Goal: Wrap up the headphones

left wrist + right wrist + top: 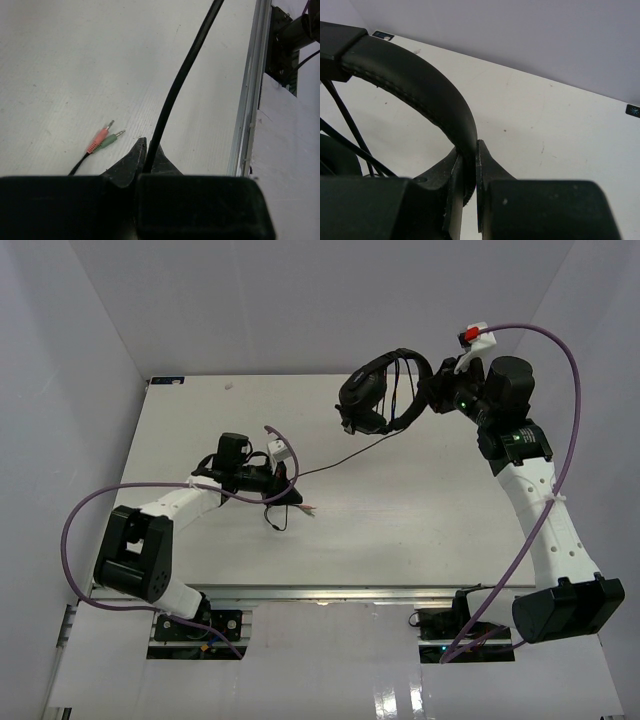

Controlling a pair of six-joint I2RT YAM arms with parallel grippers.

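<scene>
Mid-wrap, with headband (420,85) clamped in right gripper (469,165) and cable (175,90) pinched in left gripper (148,157) (plugs (102,140) lying loose): next, loop slack round the headphones (375,390).

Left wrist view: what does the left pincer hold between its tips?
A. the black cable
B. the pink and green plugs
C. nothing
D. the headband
A: the black cable runs straight into the closed tips of the left pincer, while the plugs lie free on the table.
</scene>
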